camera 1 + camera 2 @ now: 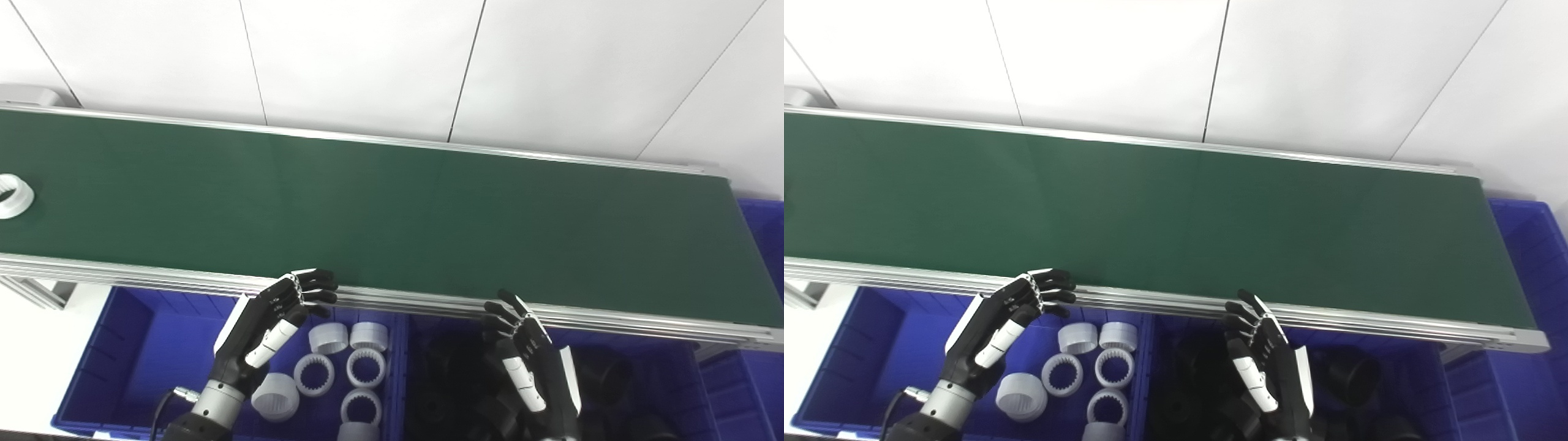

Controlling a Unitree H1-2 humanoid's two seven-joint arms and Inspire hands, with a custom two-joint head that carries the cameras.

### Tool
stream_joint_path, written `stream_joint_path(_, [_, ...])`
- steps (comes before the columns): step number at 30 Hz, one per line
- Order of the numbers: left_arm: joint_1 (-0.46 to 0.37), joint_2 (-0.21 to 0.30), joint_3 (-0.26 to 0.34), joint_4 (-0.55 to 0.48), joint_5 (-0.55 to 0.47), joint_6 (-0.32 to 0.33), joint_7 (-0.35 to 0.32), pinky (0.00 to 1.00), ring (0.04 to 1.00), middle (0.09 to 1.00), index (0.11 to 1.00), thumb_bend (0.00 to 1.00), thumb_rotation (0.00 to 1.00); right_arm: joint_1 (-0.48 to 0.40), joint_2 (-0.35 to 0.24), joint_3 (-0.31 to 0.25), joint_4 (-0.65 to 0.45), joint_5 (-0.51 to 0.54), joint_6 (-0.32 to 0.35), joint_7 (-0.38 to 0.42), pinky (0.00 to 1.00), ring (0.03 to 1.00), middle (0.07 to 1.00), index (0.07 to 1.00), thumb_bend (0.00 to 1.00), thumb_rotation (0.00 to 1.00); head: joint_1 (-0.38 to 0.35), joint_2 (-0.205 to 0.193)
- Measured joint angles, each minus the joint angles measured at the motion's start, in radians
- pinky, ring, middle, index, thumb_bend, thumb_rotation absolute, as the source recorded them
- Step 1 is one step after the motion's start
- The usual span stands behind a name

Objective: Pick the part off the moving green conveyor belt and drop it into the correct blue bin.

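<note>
I find both my left hand [269, 334] and right hand [530, 361] empty, fingers spread, over the blue bins [122, 355]. A white ring part [12, 196] rides the green conveyor belt [392, 220] at its far left edge; pick and drop remain undone.

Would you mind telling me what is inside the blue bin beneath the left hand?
The left blue bin holds several white ring-shaped parts, some showing toothed inner faces, clustered at its right side. The left hand and its arm cover part of the bin floor, so anything beneath them cannot be seen.
</note>
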Motion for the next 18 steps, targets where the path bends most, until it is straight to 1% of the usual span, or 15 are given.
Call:
stream_joint_path(5, [0.000, 0.000, 0.000, 0.001, 0.000, 0.000, 0.000, 0.57, 0.667, 0.716, 0.718, 0.73, 0.73, -0.001, 0.000, 0.000, 0.003, 0.000, 0.000, 0.000, 0.65, 0.732, 0.778, 0.853, 0.68, 0.74, 0.005, -0.005])
stream_joint_path(8, [-0.001, 0.000, -0.001, 0.004, -0.002, 0.000, 0.000, 0.57, 0.667, 0.717, 0.714, 0.73, 0.73, -0.001, 0.001, 0.000, 0.003, 0.000, 0.000, 0.000, 0.64, 0.729, 0.778, 0.855, 0.67, 0.74, 0.032, -0.017])
stream_joint_path(10, [-0.001, 0.001, 0.000, 0.004, -0.001, 0.000, 0.000, 0.57, 0.662, 0.715, 0.712, 0.72, 0.72, -0.001, 0.001, 0.000, 0.004, 0.000, 0.000, -0.001, 0.64, 0.729, 0.779, 0.856, 0.67, 0.73, 0.032, -0.017])
stream_joint_path(11, [-0.001, 0.001, 0.000, 0.004, 0.002, 0.000, 0.001, 0.56, 0.659, 0.713, 0.711, 0.72, 0.71, -0.001, 0.001, 0.000, 0.005, 0.000, 0.000, 0.000, 0.64, 0.731, 0.781, 0.859, 0.66, 0.73, 0.072, -0.031])
stream_joint_path(12, [-0.001, 0.000, -0.001, 0.004, 0.006, 0.000, 0.001, 0.56, 0.658, 0.712, 0.710, 0.71, 0.71, -0.002, 0.001, 0.000, 0.008, 0.001, 0.000, 0.000, 0.65, 0.732, 0.783, 0.860, 0.66, 0.73, 0.090, -0.038])
stream_joint_path(13, [-0.001, 0.000, -0.001, 0.006, 0.012, -0.002, 0.002, 0.55, 0.650, 0.708, 0.708, 0.70, 0.69, -0.002, 0.000, -0.001, 0.011, 0.003, 0.000, 0.000, 0.65, 0.738, 0.789, 0.864, 0.65, 0.72, 0.138, -0.058])
stream_joint_path(15, [-0.001, -0.001, -0.003, 0.019, 0.020, -0.016, 0.004, 0.55, 0.647, 0.705, 0.706, 0.68, 0.67, -0.003, 0.000, -0.003, 0.021, 0.012, 0.000, 0.001, 0.65, 0.737, 0.790, 0.868, 0.65, 0.73, 0.138, -0.058])
stream_joint_path(16, [-0.001, -0.001, -0.004, 0.025, 0.022, -0.020, 0.004, 0.54, 0.646, 0.704, 0.705, 0.67, 0.67, -0.003, 0.000, -0.004, 0.028, 0.013, 0.000, 0.001, 0.65, 0.737, 0.790, 0.869, 0.64, 0.74, 0.171, -0.073])
stream_joint_path(17, [-0.001, -0.001, -0.006, 0.028, 0.023, -0.027, 0.004, 0.54, 0.649, 0.700, 0.702, 0.67, 0.64, -0.003, 0.000, -0.005, 0.032, 0.013, 0.000, 0.001, 0.66, 0.744, 0.793, 0.874, 0.63, 0.76, 0.189, -0.084])
stream_joint_path(18, [-0.001, -0.001, -0.007, 0.030, 0.023, -0.038, 0.004, 0.54, 0.650, 0.698, 0.701, 0.67, 0.63, -0.003, 0.000, -0.005, 0.035, 0.012, 0.000, 0.001, 0.66, 0.746, 0.794, 0.876, 0.63, 0.76, 0.189, -0.084])
